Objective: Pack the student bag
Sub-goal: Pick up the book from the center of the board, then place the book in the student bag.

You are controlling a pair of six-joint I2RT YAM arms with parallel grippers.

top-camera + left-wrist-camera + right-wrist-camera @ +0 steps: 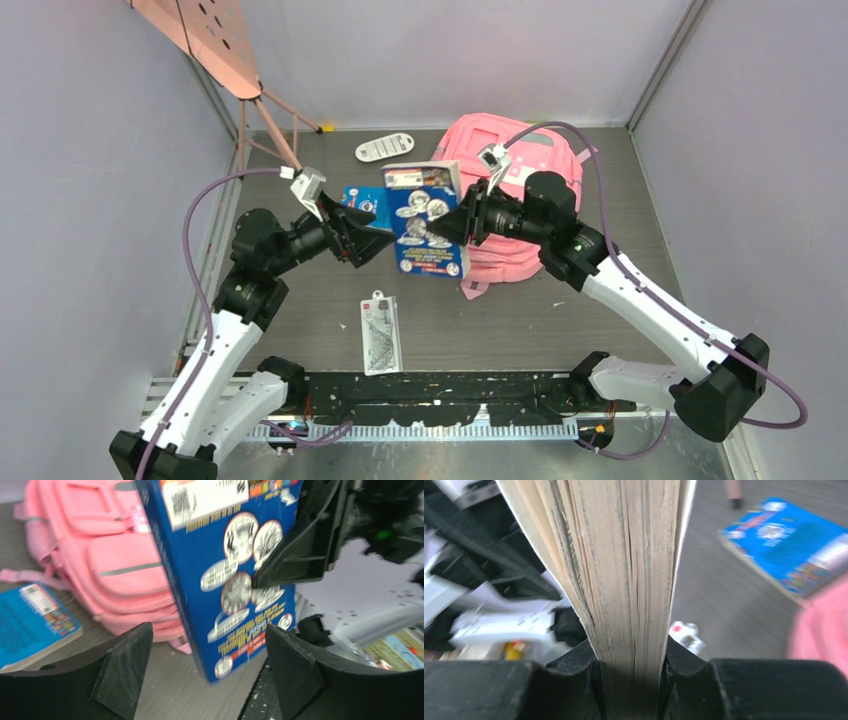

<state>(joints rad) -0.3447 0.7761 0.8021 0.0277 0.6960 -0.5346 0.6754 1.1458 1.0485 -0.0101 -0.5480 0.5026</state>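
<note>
Centrally, a thick blue paperback book [425,215] with round white pictures on its cover hangs upright above the dark grey table [520,320]. The right gripper [440,228] is clamped on the book's cream page edge, one black finger pressed on each cover. The left gripper [375,240] stands wide open, its fingers either side of the book's lower corner and apart from it. The student bag [480,135], a large soft pink fabric backpack, lies on the table's far right, behind the right arm. A second blue book [360,203] lies flat beneath the left gripper. A white oval case [385,148] sits farther back, and a white card packet [380,333] lies near the arm bases.
</note>
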